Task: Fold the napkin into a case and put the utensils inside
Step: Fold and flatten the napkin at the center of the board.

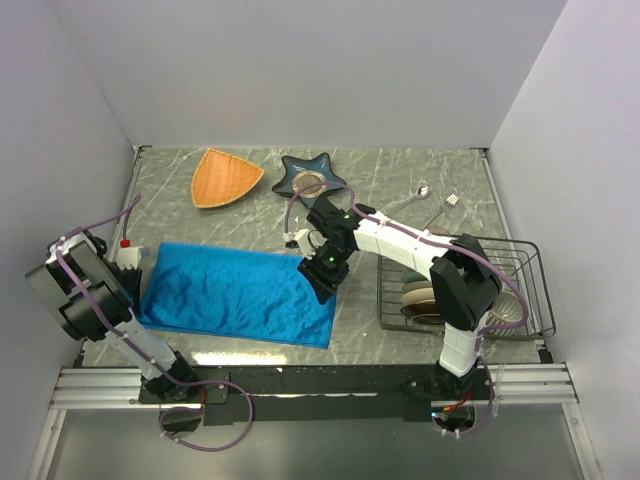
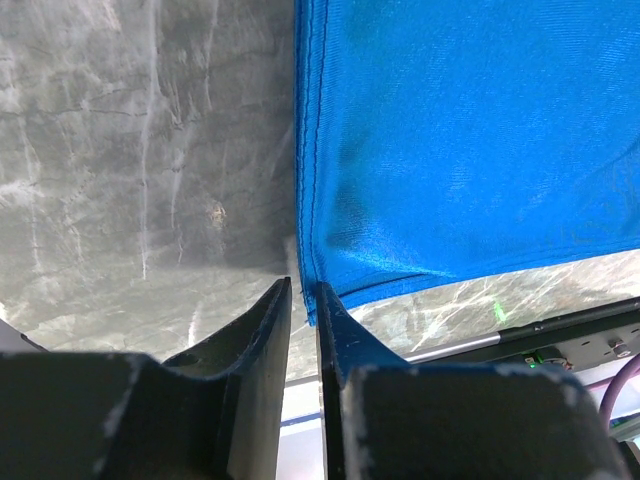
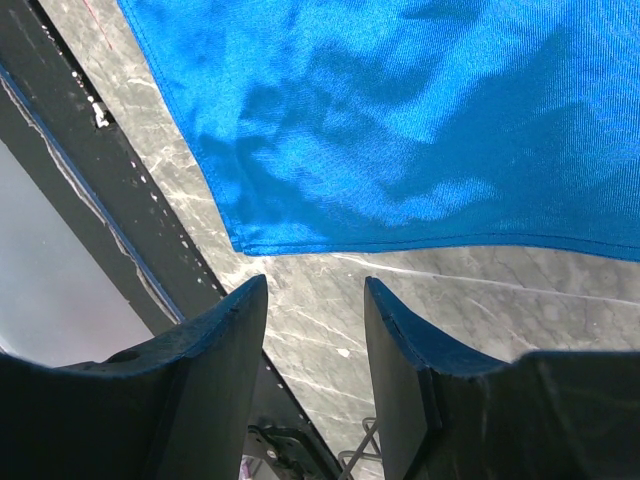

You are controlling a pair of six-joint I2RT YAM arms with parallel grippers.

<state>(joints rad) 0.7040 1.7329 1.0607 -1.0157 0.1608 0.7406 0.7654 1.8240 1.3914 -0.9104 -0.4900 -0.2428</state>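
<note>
Top view. The napkin [image 1: 240, 295] lies flat as a wide blue rectangle on the near-left part of the tabletop [image 1: 385, 165], slightly skewed. Its left edge is near the tabletop's left edge. The spoon [image 1: 420, 191] and fork [image 1: 447, 204] lie side by side on bare marble toward the far-right corner, well apart from the napkin. The left arm [image 1: 95, 290] is folded at the left edge beside the napkin; its fingertips cannot be made out in this view. The right gripper [image 1: 322, 288] points down at the napkin's right edge. An orange triangular dish [image 1: 225, 177] and a dark star-shaped dish [image 1: 308, 178] sit along the far edge. A wire rack [image 1: 480, 295] holding plates stands at the near right.

Left wrist view. The left gripper [image 2: 303, 290] has its jaws drawn almost together, with only a narrow slit between them. A left-hand corner of the napkin [image 2: 460, 140] reaches right up to the fingertips. Whether cloth is pinched in the slit cannot be told.

Right wrist view. The right gripper [image 3: 312, 290] stands about half open with nothing between its jaws. Bare marble shows through the gap. A corner and hemmed edge of the napkin [image 3: 400, 120] lie just ahead of the fingertips.
</note>
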